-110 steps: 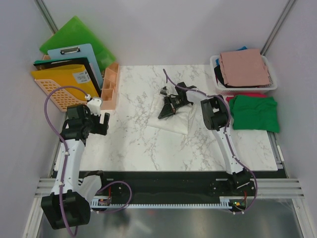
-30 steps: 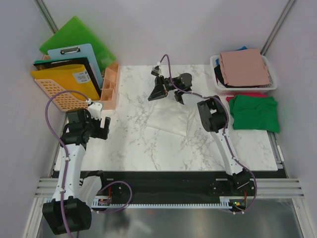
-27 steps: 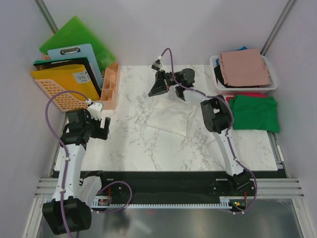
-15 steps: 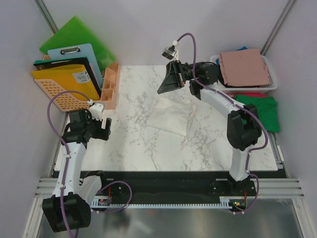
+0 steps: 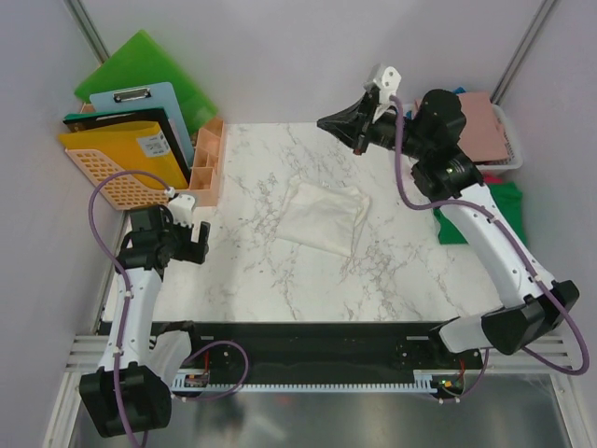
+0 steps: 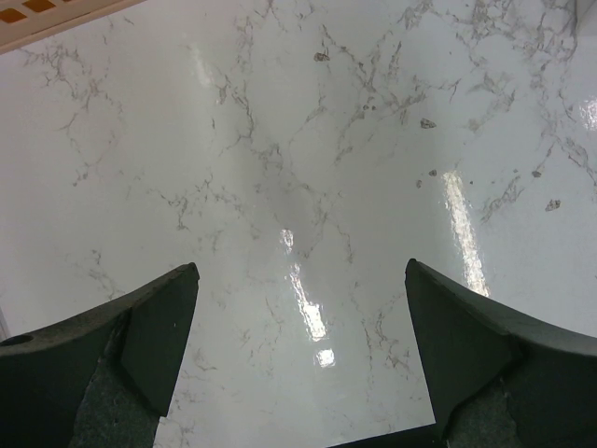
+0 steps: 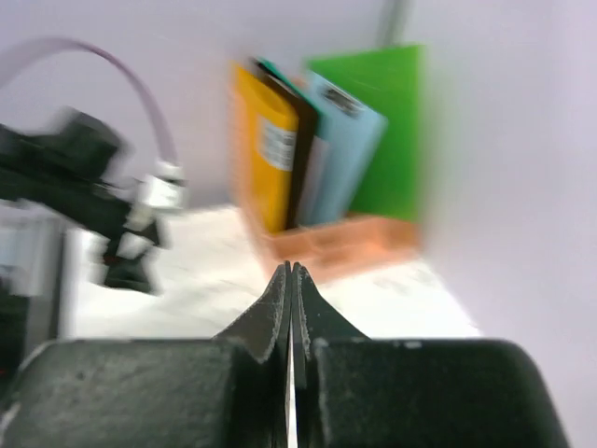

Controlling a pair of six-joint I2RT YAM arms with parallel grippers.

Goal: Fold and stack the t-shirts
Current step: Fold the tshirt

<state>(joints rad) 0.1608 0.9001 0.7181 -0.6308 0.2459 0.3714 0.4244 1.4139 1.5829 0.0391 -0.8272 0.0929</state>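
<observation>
A cream-white t-shirt lies folded on the marble table, touched by neither gripper. My right gripper is lifted high over the table's back edge, pointing left, jaws pressed shut on nothing. A dusty-pink t-shirt tops the pile in the white basket, partly behind my right arm. A green t-shirt lies on the table below it. My left gripper hovers at the table's left side, open, with only bare marble between its fingers.
Green folder boards and a blue clipboard lean at the back left, behind a yellow-orange mesh bin. A peach organiser stands beside them. The white mesh basket sits at the back right.
My right gripper, shut throughout, rose off the cream-white t-shirt and swung up and to the back right. The t-shirt stayed on the table. The left arm hardly moved.
</observation>
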